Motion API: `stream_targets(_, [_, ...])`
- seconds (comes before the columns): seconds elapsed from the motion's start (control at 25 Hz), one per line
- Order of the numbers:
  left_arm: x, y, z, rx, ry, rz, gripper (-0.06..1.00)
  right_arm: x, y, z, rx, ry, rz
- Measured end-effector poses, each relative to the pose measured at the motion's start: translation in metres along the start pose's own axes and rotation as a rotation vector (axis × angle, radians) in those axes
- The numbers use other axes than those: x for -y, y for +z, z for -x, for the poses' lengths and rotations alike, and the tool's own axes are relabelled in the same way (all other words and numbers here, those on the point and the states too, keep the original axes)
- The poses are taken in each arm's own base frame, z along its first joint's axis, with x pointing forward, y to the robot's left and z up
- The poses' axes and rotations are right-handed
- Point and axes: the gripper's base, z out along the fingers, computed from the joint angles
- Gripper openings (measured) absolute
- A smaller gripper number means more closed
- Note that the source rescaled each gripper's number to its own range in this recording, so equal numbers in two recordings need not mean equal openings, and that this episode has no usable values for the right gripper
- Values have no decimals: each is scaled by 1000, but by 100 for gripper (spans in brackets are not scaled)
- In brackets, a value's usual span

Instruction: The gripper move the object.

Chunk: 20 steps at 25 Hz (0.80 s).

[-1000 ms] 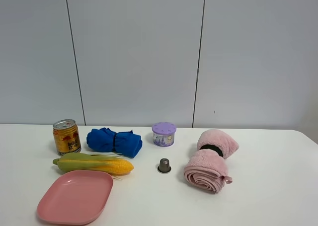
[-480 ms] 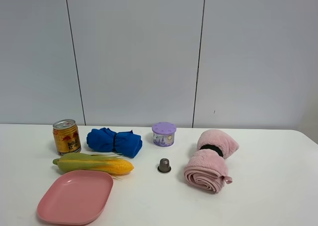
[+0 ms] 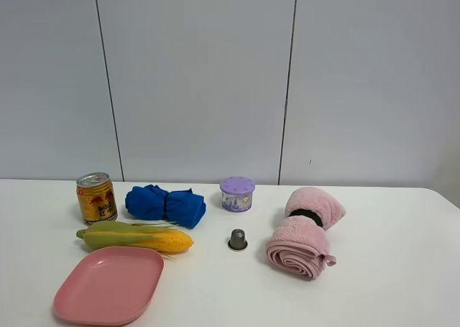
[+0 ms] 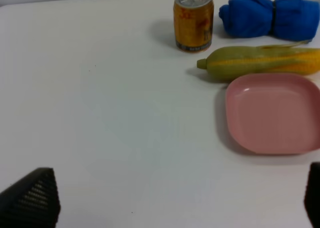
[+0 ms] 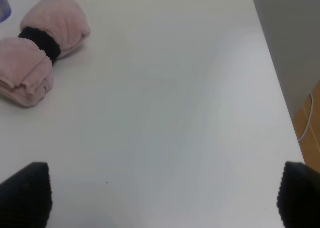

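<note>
The gold-yellow drink can with a red logo and a silver top stands upright at the back left of the white table. It also shows in the left wrist view, far from my left gripper. Only the black fingertips of that gripper show, spread wide apart over bare table, open and empty. My right gripper is open and empty too, its fingertips wide apart over the table's right side. Neither arm shows in the exterior high view.
Beside the can lie a blue cloth, a corn cob and a pink plate. A purple lidded jar, a small grey capsule and a rolled pink towel are further right. The table's right edge is near my right gripper.
</note>
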Motion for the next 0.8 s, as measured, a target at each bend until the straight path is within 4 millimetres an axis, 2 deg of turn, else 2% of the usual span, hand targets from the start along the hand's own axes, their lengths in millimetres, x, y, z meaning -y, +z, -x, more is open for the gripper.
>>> stream_targets(0.8, [0, 0, 0, 1, 5, -11, 100, 0, 0, 0, 0, 0, 0])
